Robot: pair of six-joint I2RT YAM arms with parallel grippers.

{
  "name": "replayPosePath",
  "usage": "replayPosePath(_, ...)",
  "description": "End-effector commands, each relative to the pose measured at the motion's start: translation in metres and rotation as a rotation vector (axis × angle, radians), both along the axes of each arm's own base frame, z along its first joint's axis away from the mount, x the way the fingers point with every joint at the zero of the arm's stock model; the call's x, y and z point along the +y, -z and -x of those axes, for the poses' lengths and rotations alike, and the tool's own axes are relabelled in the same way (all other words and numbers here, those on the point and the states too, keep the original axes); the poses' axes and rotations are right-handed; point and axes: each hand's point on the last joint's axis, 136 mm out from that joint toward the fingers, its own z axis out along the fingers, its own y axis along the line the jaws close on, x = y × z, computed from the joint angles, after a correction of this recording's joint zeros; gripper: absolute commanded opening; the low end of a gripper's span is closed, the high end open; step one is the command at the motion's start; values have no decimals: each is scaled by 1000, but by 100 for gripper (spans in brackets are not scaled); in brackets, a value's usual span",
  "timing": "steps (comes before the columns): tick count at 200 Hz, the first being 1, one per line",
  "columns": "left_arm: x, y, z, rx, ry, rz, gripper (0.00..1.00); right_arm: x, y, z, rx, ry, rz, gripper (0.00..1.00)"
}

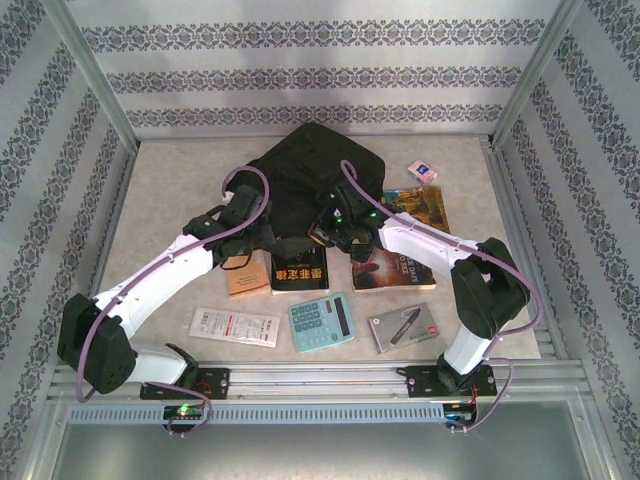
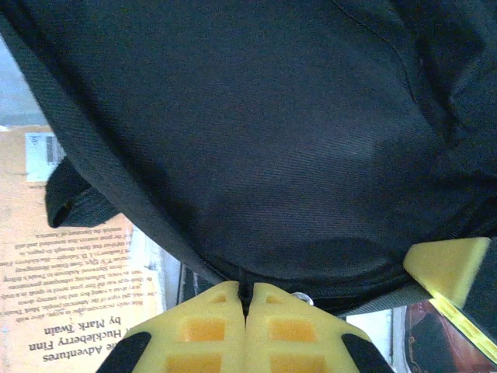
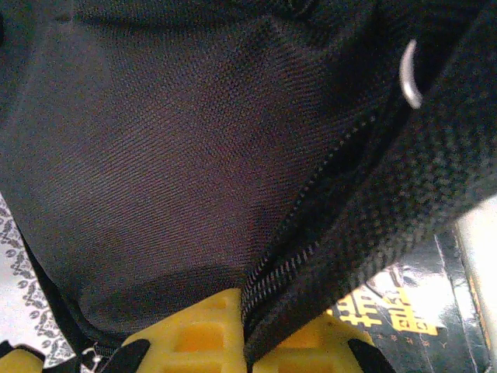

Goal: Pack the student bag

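The student bag (image 1: 312, 170) is a black, floppy backpack lying at the back middle of the table. Both arms reach to its near edge. My left gripper (image 1: 262, 236) is shut, its yellow fingers (image 2: 210, 326) pinching a thin black tab at the seam of the student bag (image 2: 279, 140). My right gripper (image 1: 336, 236) is shut on the bag's zipper edge (image 3: 299, 249), with a fold of black fabric running down between its fingers (image 3: 194, 334). A silver ring (image 3: 409, 74) hangs on the bag's webbing. The right gripper's finger (image 2: 446, 268) shows in the left wrist view.
In front of the bag lie a tan Mark Twain book (image 1: 245, 276), a black book with yellow characters (image 1: 300, 272) and a dark book (image 1: 390, 270). Nearer are a white packet (image 1: 235, 325), a blue calculator (image 1: 320, 322) and a grey pen case (image 1: 403, 327). Another book (image 1: 422, 205) and a small eraser (image 1: 422, 172) lie at the right back.
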Motion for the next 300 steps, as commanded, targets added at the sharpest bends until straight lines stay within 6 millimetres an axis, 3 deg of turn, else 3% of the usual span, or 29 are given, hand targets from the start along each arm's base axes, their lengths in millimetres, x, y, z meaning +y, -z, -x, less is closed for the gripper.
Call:
replayPosePath(1,33,-7,-2,-37,-66,-79,0,-31,8,-12,-26,43,115,0)
replayPosePath(102,76,1,-37,-38,-184,-90,0,-36,-7,-15,-153,-136,174,0)
replayPosePath(129,90,1,-45,-37,-221,-95,0,-50,-8,-25,-185,-133,155,0)
replayPosePath(166,71,-17,-42,-55,-169,19,0,-33,-34,-39,-289,-258,44,0)
replayPosePath(209,60,-30,-15,-50,-142,103,0,-13,-71,-47,-454,-429,-32,0)
replayPosePath(230,51,-35,-3,-46,-123,153,0,-17,-84,-52,-522,-474,-25,0)
replayPosePath(260,29,-39,3,-37,-80,211,0,-36,-85,-63,-495,-430,-11,3)
replayPosePath(271,17,-39,4,-30,-58,231,0,-46,-80,-68,-463,-384,13,12)
replayPosePath(288,-2,-37,3,-19,-26,259,0,-61,-74,-69,-420,-314,82,40)
replayPosePath(300,-14,-35,2,-17,-2,267,0,-78,-72,-69,-382,-228,174,46)
